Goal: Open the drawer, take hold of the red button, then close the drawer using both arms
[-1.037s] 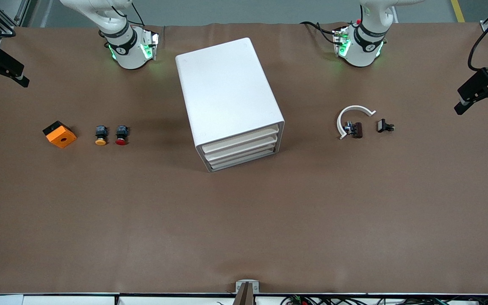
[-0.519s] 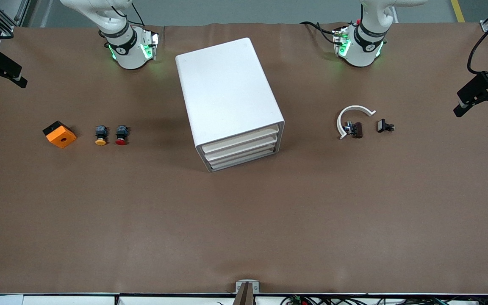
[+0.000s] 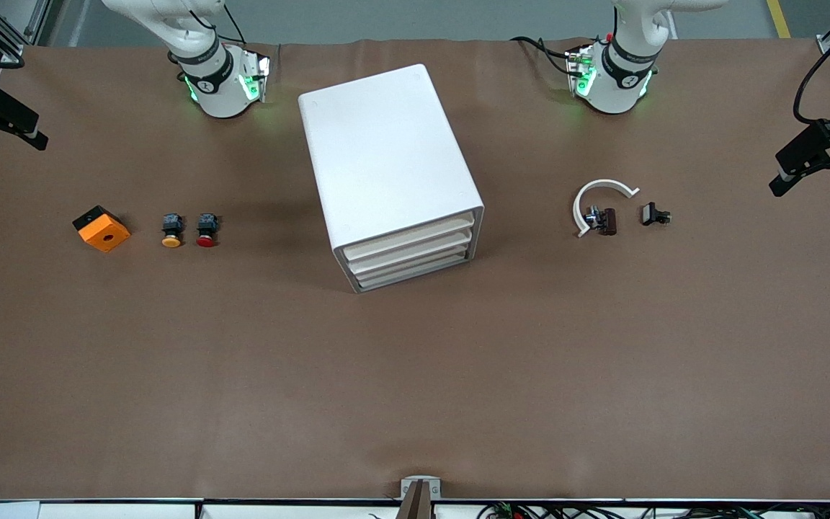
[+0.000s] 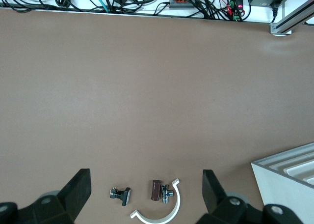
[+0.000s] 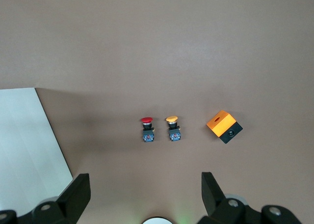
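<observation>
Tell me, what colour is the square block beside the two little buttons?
Orange, with a black underside; the right wrist view shows it best.

Both white jointed arms [image 3: 202, 65] are cut off above their bases by the front view's top edge.

White box-shaped plastic cabinet [image 4: 289, 182] is cropped at the left wrist view's corner.

Small dark metal clip parts [image 3: 655, 215] on the table are too small to identify.

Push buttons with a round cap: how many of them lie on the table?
2. The red-capped push button lies toward the right arm's end of the table, nearest the white plastic cabinet. The yellow-capped push button lies beside it, toward the orange square block. Others may be hidden in drawers.
</observation>
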Robot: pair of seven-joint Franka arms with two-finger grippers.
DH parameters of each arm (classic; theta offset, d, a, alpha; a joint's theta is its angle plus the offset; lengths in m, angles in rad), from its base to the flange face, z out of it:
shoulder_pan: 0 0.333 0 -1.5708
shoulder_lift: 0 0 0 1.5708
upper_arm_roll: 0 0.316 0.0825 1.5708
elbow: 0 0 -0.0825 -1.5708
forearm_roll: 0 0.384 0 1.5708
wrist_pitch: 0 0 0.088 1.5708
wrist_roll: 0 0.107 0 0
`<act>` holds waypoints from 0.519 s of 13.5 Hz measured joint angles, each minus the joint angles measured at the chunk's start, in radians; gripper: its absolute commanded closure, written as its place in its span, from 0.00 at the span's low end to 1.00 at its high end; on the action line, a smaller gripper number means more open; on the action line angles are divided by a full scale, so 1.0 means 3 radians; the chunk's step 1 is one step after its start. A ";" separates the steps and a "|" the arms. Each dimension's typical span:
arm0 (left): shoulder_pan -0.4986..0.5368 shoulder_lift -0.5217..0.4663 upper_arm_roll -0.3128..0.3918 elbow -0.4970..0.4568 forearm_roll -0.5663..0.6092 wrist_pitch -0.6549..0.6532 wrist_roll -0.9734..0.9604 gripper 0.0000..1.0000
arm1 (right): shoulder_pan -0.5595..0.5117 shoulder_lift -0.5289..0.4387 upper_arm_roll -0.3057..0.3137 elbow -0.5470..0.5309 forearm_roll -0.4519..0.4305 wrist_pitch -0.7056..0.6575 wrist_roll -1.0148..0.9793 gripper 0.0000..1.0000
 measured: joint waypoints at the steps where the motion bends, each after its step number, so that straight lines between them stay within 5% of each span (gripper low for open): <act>1: -0.0014 0.0000 0.0000 0.0000 0.0000 -0.0005 0.0000 0.00 | 0.0000 0.0000 0.0000 0.0000 0.0000 0.0000 0.0000 0.00; 7: -0.0026 0.0003 0.0000 0.0000 0.0008 -0.0115 0.0000 0.00 | 0.0000 0.0000 -0.0001 0.0000 0.0000 -0.0005 -0.0001 0.00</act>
